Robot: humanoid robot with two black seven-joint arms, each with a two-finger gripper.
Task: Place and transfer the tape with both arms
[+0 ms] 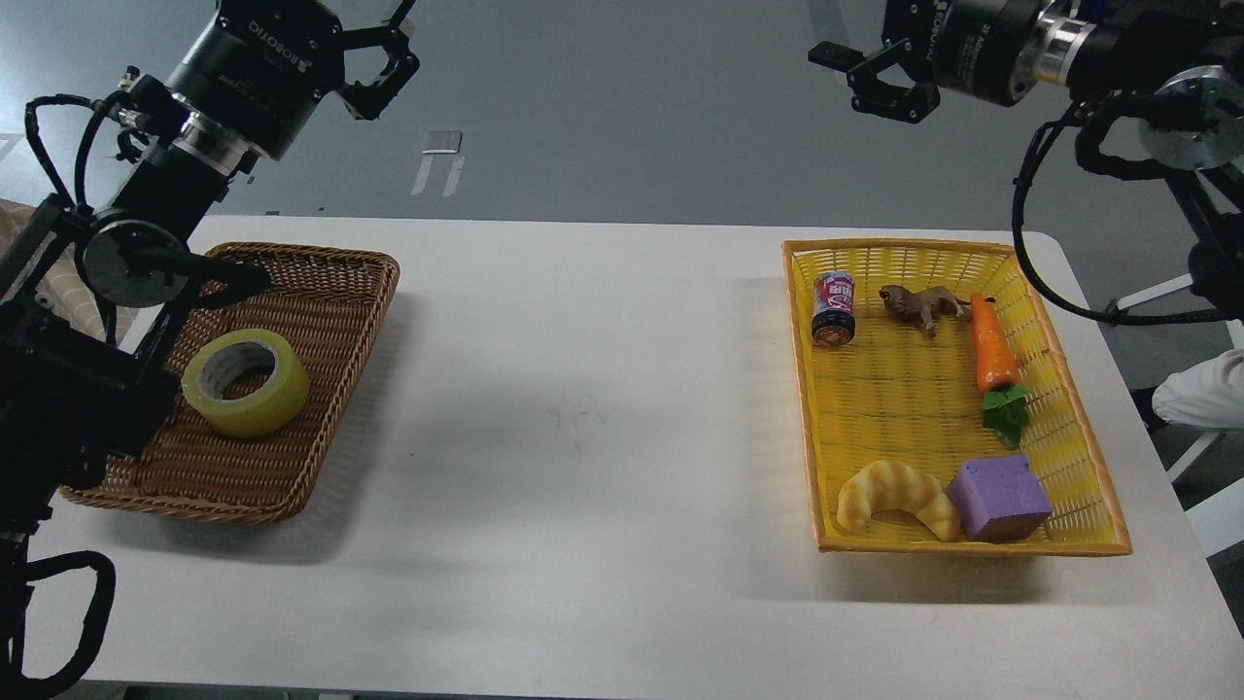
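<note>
Head view shows the tape (245, 381) lying flat in the brown wicker basket (335, 292) on the white worktop (583, 408); left gripper (394, 53) and right gripper (870, 78) hang above, jaws spread, holding nothing

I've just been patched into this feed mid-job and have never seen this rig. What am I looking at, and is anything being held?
This single view looks down from the robot's own head. The left end effector and right end effector are black two-finger claws, raised, open and empty. On the white table, a brown wicker tray holds the yellow translucent tape roll. The yellow plastic basket holds a small can, brown toy animal, toy carrot, toy croissant and purple block.
</note>
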